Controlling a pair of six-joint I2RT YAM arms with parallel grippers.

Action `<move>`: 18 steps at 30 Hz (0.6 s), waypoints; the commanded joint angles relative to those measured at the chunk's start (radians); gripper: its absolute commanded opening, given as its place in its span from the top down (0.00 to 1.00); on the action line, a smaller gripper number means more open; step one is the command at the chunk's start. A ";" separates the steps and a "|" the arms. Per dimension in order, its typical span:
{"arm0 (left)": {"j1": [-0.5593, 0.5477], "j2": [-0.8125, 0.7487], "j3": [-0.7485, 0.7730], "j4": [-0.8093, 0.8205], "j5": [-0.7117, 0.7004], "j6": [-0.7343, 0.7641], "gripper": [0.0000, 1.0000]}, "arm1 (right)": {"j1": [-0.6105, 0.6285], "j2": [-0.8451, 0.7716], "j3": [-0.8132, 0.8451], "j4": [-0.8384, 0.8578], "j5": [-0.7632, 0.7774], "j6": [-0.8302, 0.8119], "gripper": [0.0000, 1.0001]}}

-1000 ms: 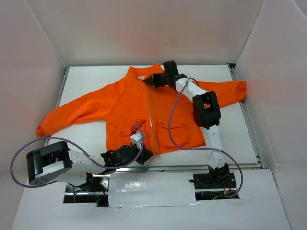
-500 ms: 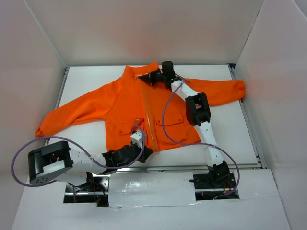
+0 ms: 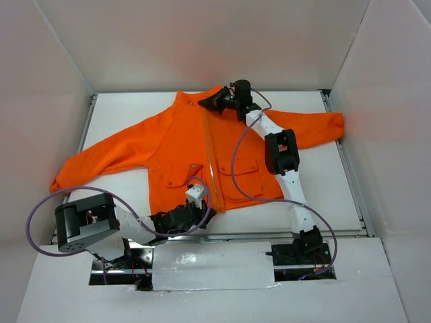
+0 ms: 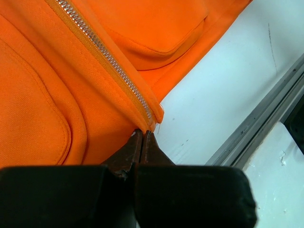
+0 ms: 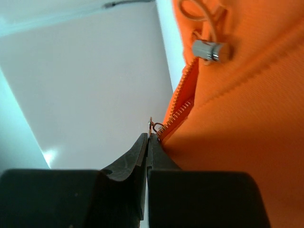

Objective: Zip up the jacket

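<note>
Your top view looks down from above and behind the arm bases, taking in the whole worktop point(image 3: 121, 114) and jacket point(image 3: 175, 141). Left wrist view sits close at the zipper point(image 4: 102, 52) bottom by the hem, right wrist close at its top; both ends show from above.

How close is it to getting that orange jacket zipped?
Nearly there, it seems. The zipper looks closed from hem to about the collar of the jacket. In hand: the left claw pinches the hem, the right claw grips the zipper pull at the collar. Left: any last teeth, then letting go.
</note>
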 commanded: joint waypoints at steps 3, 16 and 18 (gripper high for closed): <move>-0.081 0.054 0.006 -0.011 0.293 -0.054 1.00 | -0.111 -0.180 0.061 0.441 0.077 -0.072 1.00; -0.081 0.116 0.029 0.007 0.305 -0.063 1.00 | -0.154 -0.271 -0.013 0.237 0.076 -0.120 1.00; -0.081 0.117 0.027 0.013 0.305 -0.064 1.00 | -0.157 -0.230 0.042 0.176 0.137 -0.134 1.00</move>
